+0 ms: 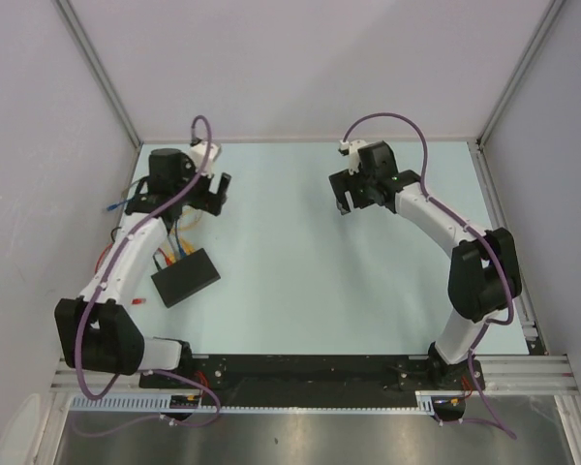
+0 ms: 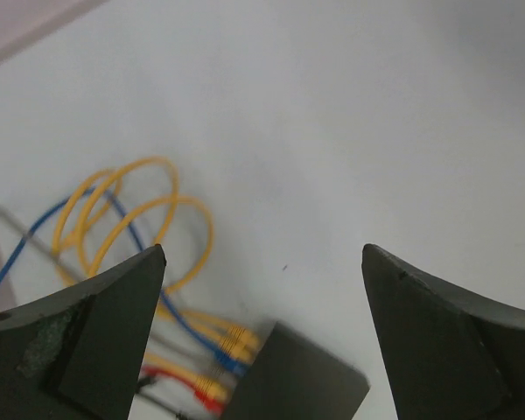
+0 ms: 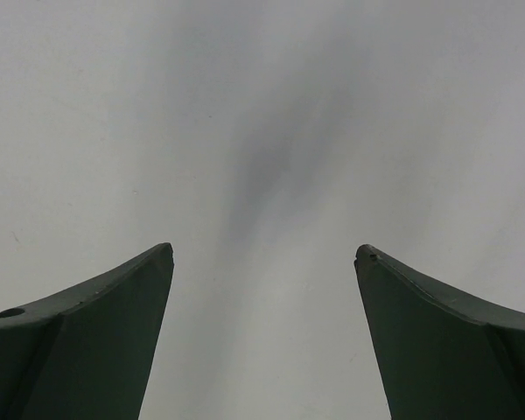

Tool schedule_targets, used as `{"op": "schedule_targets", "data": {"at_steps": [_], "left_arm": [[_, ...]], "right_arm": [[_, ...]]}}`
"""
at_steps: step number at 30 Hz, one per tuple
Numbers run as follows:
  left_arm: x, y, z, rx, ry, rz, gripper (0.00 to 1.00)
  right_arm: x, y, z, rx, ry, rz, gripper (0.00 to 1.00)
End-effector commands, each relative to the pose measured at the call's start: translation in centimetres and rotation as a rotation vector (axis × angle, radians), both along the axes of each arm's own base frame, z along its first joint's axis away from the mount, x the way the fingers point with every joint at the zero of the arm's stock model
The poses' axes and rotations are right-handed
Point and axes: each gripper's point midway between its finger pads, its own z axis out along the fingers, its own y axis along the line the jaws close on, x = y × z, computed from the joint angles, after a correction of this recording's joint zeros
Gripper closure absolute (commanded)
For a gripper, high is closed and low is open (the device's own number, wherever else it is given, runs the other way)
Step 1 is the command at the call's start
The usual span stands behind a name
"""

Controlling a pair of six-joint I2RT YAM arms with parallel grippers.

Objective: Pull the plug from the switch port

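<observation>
The flat black switch box (image 1: pixel 186 277) lies on the table at the left, beside my left arm. Yellow, blue and red cables run into its far edge (image 1: pixel 174 250). In the left wrist view the box (image 2: pixel 302 381) sits at the bottom, with yellow, blue and red plugs (image 2: pixel 226 346) seated in its left edge. My left gripper (image 2: pixel 262 262) is open and empty, above and beyond the box (image 1: pixel 211 194). My right gripper (image 1: pixel 353 189) is open and empty over bare table a little right of the middle, towards the back, and the right wrist view (image 3: pixel 262 254) shows only table.
Loops of yellow and blue cable (image 2: pixel 122 219) lie on the table past the plugs, towards the left wall. Grey walls enclose the table on three sides. A metal rail (image 1: pixel 310 373) runs along the near edge.
</observation>
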Motion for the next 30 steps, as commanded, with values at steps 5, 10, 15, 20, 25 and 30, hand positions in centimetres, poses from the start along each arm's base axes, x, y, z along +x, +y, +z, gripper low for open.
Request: {"op": "schedule_targets", "data": {"at_steps": [5,10,15,20,25,30], "left_arm": [[-6.4,11.3,-5.3,0.085,0.363,0.354,0.00],[-9.6,12.7,-9.5,0.237,0.497,0.263,0.00],[-13.5,14.6,-12.9,0.352,0.644,0.179,0.00],[-16.7,17.1,-14.3,0.351,0.782,0.237,0.00],[-18.0,16.6,-15.1,0.174,0.896,0.262,0.00],[-17.5,16.4,-16.9,0.091,0.926,0.286,0.01]], "right_arm": [[-0.5,2.8,1.0,0.047,-0.002,0.089,0.10],[-1.0,3.3,0.7,0.044,0.011,0.121,0.10],[-1.2,3.1,0.5,0.029,0.015,0.129,0.10],[-1.5,2.8,0.1,0.023,0.019,0.128,0.10],[-2.1,3.3,-0.5,0.049,0.042,0.140,0.10],[-2.6,3.5,-0.3,0.053,0.044,0.150,0.10]]}}
